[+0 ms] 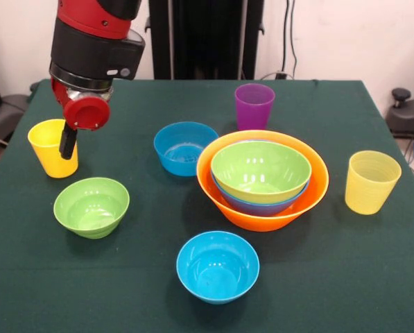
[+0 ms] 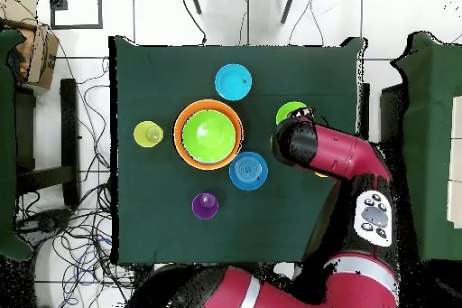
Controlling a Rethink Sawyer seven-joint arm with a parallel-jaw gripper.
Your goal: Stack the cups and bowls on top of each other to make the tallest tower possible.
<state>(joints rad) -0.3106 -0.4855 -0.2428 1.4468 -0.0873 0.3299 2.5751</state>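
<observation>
work surface: a table point(image 1: 373, 277) under dark green cloth, bounded by a white wall with cables on the floor; the gripper point(image 1: 68, 147) dips into the opaque yellow cup point(image 1: 52, 149) at one table edge; whether its jaws are apart or closed cannot be told; the tower point(image 1: 262, 179), an orange bowl holding a blue and a green bowl, stands near the centre; the purple cup point(image 1: 254, 105) stands just behind it.
</observation>
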